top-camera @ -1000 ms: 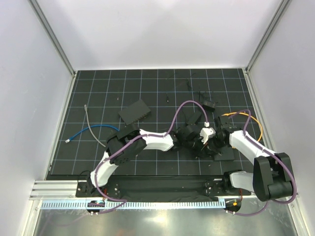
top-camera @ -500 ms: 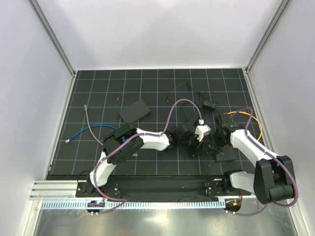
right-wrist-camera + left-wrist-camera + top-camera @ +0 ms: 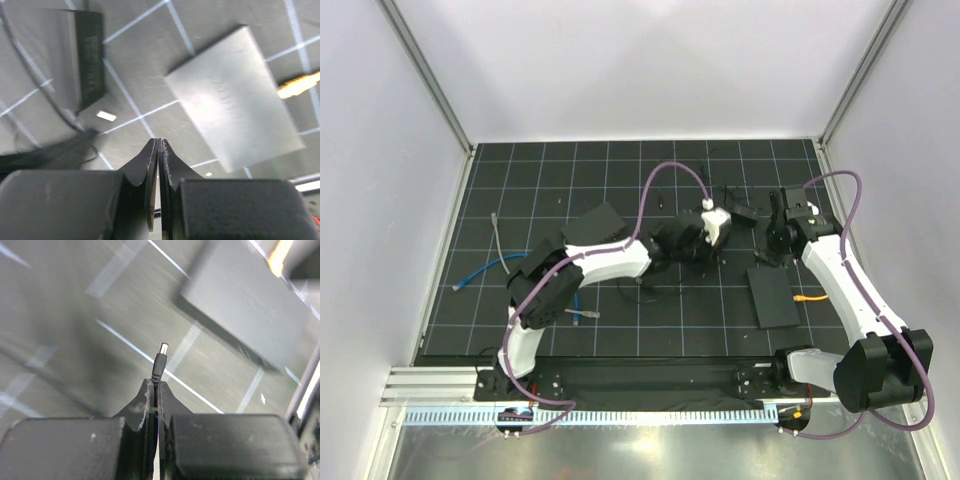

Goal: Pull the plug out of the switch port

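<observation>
Black gridded tabletop (image 3: 570, 170) between white walls (image 3: 640, 70), viewed from above, with both arms extended toward the centre of the frame. Right of centre in the overhead view: switch (image 3: 772, 296), a black box lying flat, with a short orange cable (image 3: 808, 297) at its right edge; whether seated in a port, not discernible. Left wrist view: left gripper (image 3: 155, 386) clenched on the plug (image 3: 160, 361), a small black barrel connector pinched by its moulded body at lower centre, metal tip protruding upward past the fingertips. Plug held in the air, free of any port, well apart from the switch at the upper right of that view. Right wrist view: right gripper (image 3: 158, 146) closed on nothing, hovering above the tabletop, with the switch to the right and a second dark block, probably a power adapter (image 3: 90, 55), at the upper left. Far left of the overhead view: loose blue cable (image 3: 485, 270), uninvolved. Handling, as judged: plug light, rigid and small, likely slick on the metal sleeve; best pinched across the moulded body, never by the thin flexible lead, hidden behind the fingers here and prone to strain at the joint. Extraction apparently complete; remaining risk, slippage of so small a part from a narrow fingertip grip.
</observation>
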Motion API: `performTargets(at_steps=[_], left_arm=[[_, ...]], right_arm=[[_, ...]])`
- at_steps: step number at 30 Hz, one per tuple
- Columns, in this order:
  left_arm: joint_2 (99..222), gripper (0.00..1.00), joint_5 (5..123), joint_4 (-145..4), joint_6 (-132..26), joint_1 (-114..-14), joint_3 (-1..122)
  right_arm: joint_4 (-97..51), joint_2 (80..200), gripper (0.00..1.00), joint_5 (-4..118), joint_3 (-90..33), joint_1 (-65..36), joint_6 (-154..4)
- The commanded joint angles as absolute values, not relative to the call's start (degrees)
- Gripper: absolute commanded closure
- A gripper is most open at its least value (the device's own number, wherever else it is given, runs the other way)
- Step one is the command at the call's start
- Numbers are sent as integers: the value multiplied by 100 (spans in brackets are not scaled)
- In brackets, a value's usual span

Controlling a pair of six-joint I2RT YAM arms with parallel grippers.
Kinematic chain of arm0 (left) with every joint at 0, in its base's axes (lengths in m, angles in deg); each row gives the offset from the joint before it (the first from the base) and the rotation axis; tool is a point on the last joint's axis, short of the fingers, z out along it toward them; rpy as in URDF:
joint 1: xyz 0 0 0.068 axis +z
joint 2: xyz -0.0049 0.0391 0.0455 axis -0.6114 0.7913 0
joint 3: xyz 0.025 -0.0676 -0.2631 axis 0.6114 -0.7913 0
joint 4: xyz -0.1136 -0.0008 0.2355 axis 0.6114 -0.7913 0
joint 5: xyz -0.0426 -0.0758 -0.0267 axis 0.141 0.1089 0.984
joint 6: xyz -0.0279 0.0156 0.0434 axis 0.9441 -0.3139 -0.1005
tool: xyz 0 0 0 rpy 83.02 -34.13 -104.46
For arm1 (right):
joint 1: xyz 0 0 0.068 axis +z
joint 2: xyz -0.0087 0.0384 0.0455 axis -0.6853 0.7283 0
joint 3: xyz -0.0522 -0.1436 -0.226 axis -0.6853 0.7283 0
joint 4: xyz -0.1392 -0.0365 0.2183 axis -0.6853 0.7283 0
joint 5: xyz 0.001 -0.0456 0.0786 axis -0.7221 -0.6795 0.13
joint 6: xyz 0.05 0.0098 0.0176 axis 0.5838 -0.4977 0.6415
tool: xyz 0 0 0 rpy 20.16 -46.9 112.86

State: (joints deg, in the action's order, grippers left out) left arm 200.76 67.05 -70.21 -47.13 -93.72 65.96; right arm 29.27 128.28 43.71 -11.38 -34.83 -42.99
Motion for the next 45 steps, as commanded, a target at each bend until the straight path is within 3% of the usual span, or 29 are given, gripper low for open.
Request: performTargets(at_steps=[1,8,16,20,23,25,30,33,45], left_arm=[[20115,100,6269,-7978,-4800,-9078,7325],[20897,100,5363,-9439,-4511,-8779,8836],[21294,86,5223,-10142,-4273,-8700,9637],[21207,65,5012,-10371,-4229,-8708,9814],[20943,47,4914,-10433,-4159,-8717,9787],[20750,42,4897,-10546,-4167,-8726,9796],[20249,42,4756,-10670,-4159,-8945,9612],[19932,45,4957,-10539,-4045,-9147,9296],[20221,47,6197,-9502,-2823,-9815,8583]], right_arm=[[3439,12789,88,4011,-1392,-3622,-4654],[3537,12674,85,3931,-1507,-3658,-4901],[3493,12648,82,4230,-1489,-3658,-5120],[3519,12622,79,4196,-1498,-3666,-5156],[3642,12735,68,4125,-1594,-3754,-5226],[3712,12885,62,4256,-1647,-3955,-5278],[3537,13052,41,4801,-1560,-4659,-5437],[3423,13184,35,5135,-1410,-5037,-5472],[2527,13641,29,5566,-567,-6197,-5358]])
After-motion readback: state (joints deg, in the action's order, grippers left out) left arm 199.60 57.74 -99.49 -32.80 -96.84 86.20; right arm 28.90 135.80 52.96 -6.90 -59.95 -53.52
